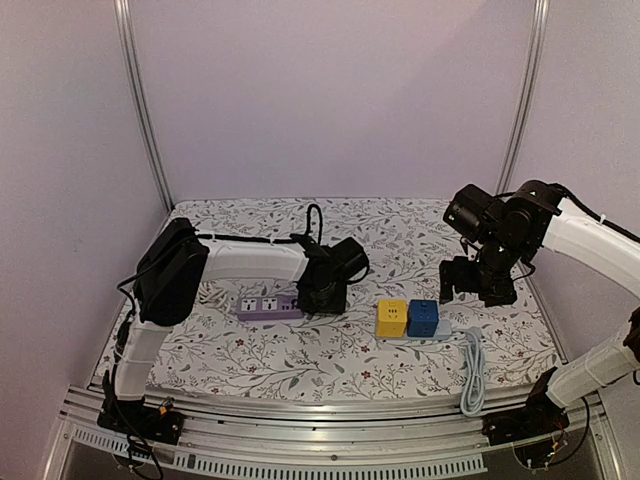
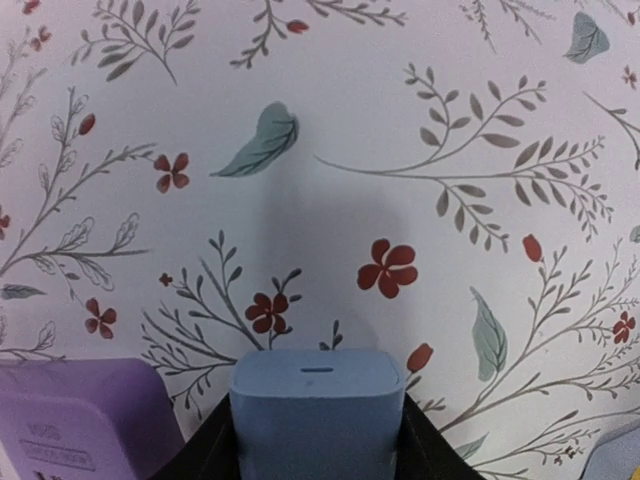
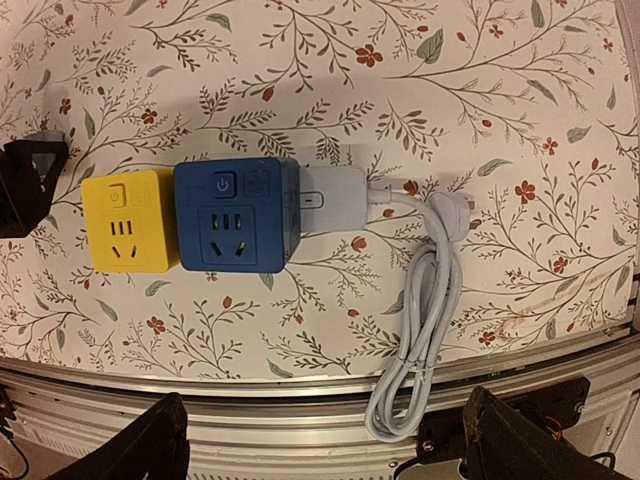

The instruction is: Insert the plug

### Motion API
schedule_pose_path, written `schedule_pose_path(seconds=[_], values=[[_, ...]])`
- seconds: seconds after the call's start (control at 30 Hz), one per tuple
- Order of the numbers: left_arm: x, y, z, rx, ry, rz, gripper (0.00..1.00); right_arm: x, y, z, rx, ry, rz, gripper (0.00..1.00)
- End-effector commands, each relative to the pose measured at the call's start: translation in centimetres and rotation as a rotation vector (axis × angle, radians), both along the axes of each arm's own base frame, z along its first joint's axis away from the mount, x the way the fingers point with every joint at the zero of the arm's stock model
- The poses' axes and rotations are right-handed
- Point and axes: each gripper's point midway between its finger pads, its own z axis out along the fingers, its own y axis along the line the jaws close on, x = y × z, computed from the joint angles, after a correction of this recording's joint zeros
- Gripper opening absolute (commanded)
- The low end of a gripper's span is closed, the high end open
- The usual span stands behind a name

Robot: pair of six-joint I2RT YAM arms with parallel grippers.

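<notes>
Floral-clothed table (image 1: 300,355) carries everything. Right pincer (image 1: 478,288) hangs with its jaws apart, the blue cube (image 1: 423,318) and yellow cube (image 1: 391,318) at its eight o'clock. Left pincer (image 1: 322,297) is clamped on the grey-blue plug (image 2: 318,400), with the purple power strip (image 1: 268,306) at its nine o'clock.

Floral tablecloth (image 1: 300,350), yellow cube (image 1: 391,318), blue cube (image 1: 423,318)

Lab robot booth, aluminium frame (image 1: 141,105), plain walls (image 1: 330,90)

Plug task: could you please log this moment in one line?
left gripper shut on plug; power strip beside it; right gripper open
</notes>
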Motion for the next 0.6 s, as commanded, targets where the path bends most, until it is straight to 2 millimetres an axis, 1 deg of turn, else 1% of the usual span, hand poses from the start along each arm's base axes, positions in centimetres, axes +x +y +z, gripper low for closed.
schedule_pose_path(seconds=[0.0,0.1,0.2,0.3,0.37,0.57], values=[[-0.9,0.0,-1.2,0.022,0.004,-0.021,0.43,-1.1,-0.9,0.1,-0.035,0.045,-0.001,0.94],[-1.1,0.0,-0.9,0.016,-0.003,-0.028,0.37,-1.1,-1.0,0.1,-0.035,0.044,-0.003,0.94],[-1.1,-0.3,-0.1,0.001,-0.012,-0.051,0.32,-1.0,-1.1,0.1,-0.036,0.038,-0.003,0.94],[-1.6,-1.2,1.3,-0.036,-0.007,-0.117,0.26,-1.0,-1.1,0.2,-0.034,0.029,-0.006,0.94],[-2.1,-1.8,2.4,-0.066,0.0,-0.183,0.19,-0.9,-1.2,0.3,-0.034,0.023,-0.01,0.94],[-3.6,-1.0,5.5,-0.102,-0.011,-0.36,0.02,-0.7,-1.7,1.3,-0.02,-0.031,-0.032,0.94]])
